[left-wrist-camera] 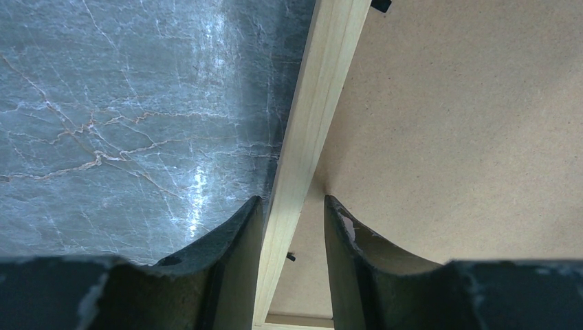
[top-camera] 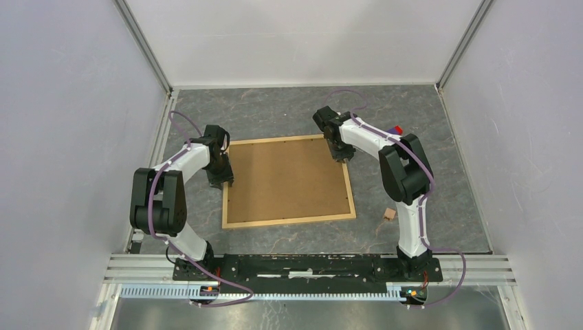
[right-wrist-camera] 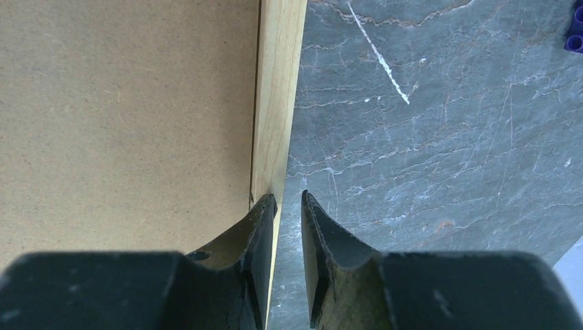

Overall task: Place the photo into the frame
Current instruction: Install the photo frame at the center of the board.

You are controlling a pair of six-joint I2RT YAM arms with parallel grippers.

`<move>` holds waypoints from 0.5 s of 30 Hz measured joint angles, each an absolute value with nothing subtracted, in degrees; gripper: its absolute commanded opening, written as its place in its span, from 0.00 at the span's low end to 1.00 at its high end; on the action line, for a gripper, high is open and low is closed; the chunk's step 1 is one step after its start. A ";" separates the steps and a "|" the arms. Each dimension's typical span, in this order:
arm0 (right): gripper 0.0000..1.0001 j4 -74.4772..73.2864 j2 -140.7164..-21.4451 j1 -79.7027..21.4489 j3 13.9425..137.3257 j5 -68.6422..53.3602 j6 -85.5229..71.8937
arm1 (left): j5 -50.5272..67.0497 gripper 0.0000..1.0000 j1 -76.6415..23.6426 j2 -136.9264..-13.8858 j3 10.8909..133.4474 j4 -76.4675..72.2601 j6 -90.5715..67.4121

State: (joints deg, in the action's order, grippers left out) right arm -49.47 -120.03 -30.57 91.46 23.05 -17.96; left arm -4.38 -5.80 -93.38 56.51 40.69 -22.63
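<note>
- Parted at the left jaws and set astride one side strip point(left-wrist-camera: 313, 117) of the frame point(top-camera: 289, 180): one finger point(left-wrist-camera: 234, 240) close against the wood, the other point(left-wrist-camera: 344, 240) standing off it over the board. Not yet clamped.
- Parted only narrowly at the right jaws: one fingertip point(right-wrist-camera: 265, 220) over the outer edge of the opposite strip point(right-wrist-camera: 278, 89), the other point(right-wrist-camera: 313, 227) over bare desk point(right-wrist-camera: 447, 172). Nothing plainly pinched between them.
- Lying between the two sets of jaws, flat and back-up on the desk: thin pale wood strips around a brown fibreboard back point(left-wrist-camera: 467, 124), with a small black tab point(left-wrist-camera: 379, 5) at the board's rim ahead of the left jaws.
- No sign of the photo in any view. Cannot tell whether hidden beneath the board or elsewhere.
- Judged to be the step of taking hold of the frame by both side strips, for a lift or a turn-over.
- Called for next, by that reading: nudging the right jaws inward to straddle the wood, then closing both sets squarely and together. An uneven grip on strips this thin would likely twist or drop the frame.
- Beyond the right jaws, a purple piece point(right-wrist-camera: 575, 31) out on the desk. Back toward that arm's base, a small wooden block point(top-camera: 389, 214), apart from the frame.
</note>
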 measured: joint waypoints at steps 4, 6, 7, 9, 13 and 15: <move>0.27 -49.32 -119.79 -30.52 91.24 22.74 -17.96 | -4.38 0.44 -5.80 -93.38 56.51 40.71 -22.63; 0.27 -49.17 -119.68 -30.48 91.11 22.68 -17.93 | -4.38 0.44 -5.80 -93.38 56.51 40.73 -22.63; 0.27 -49.12 -119.59 -30.48 91.02 22.59 -17.96 | -4.38 0.44 -5.80 -93.38 56.51 40.77 -22.63; 0.27 -49.08 -119.50 -30.48 90.96 22.39 -17.96 | -4.38 0.45 -5.80 -93.38 56.51 40.80 -22.63; 0.28 -48.97 -119.42 -30.48 90.89 22.02 -17.93 | -4.38 0.44 -5.80 -93.38 56.51 40.80 -22.63; 0.28 -48.88 -119.39 -30.48 90.83 21.89 -17.89 | -4.38 0.44 -5.80 -93.38 56.51 40.82 -22.63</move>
